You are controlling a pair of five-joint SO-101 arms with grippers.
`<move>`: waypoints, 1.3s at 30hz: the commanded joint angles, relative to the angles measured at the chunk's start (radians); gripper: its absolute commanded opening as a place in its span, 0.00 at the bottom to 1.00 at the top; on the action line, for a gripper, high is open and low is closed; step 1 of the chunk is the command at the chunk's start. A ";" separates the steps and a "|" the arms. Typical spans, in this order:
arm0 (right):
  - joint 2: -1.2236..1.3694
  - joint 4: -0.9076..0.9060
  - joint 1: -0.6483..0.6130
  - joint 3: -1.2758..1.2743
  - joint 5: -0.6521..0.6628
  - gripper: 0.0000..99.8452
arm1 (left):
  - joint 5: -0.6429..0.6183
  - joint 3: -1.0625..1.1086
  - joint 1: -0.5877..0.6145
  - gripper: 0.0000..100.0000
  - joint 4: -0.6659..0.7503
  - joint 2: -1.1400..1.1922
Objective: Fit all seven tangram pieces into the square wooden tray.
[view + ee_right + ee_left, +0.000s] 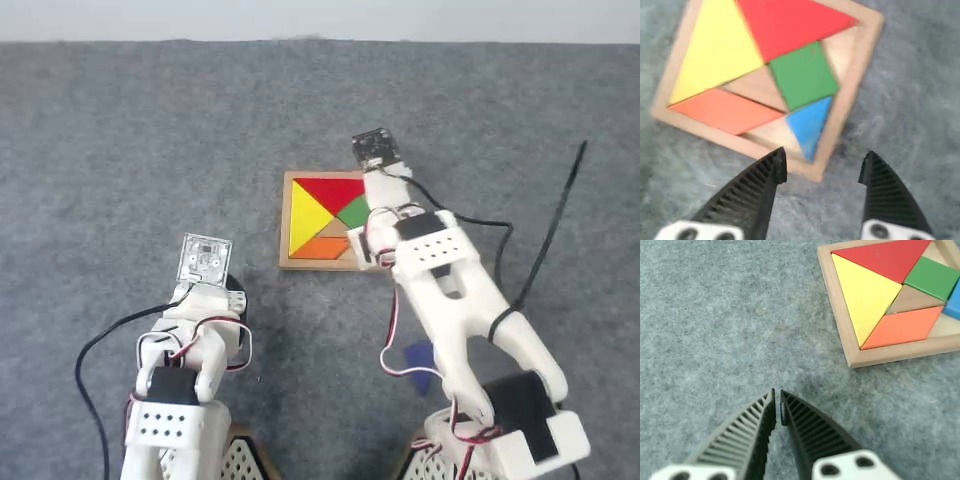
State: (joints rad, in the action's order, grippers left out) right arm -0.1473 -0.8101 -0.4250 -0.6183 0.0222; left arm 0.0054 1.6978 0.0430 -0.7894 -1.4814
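High view: a square wooden tray [284, 225] lies near the middle of a grey, felt-like surface [150, 150], with two white robot arms reaching in from the near edge. The right arm stretches over the tray's right side. The left arm stops short, well apart from the tray.

Right wrist view: the right pincer [826, 160] hangs above one corner of the tray, its two black fingers spread wide apart and holding nothing. Inside the tray, a yellow triangle [715, 55] and a red triangle [790, 22] meet along one edge. A green square [802, 75] touches the red triangle. A brown triangle [757, 90] sits between the yellow triangle, the green square and an orange parallelogram [725, 110]. A blue triangle [810, 125] lies tilted beside the green square, its tip on the rim.

Left wrist view: the left pincer [777, 395] has its fingers pressed together, empty, over bare surface.

A blue-violet piece [420, 360] lies on the surface by the right arm, far from the tray.
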 commanded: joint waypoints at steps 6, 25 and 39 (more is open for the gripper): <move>0.044 0.047 -0.018 0.032 0.025 0.25 | -0.008 -0.008 0.005 0.02 -0.008 -0.014; 0.383 0.061 0.070 0.292 -0.029 0.18 | -0.008 -0.008 0.005 0.02 -0.008 -0.014; -0.150 0.278 0.119 -0.101 -0.063 0.16 | -0.008 -0.008 0.005 0.02 -0.008 -0.014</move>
State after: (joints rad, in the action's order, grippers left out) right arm -0.1458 -0.5677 -0.3299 -0.6935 -0.0238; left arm 0.0054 1.6978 0.0430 -0.7894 -1.4814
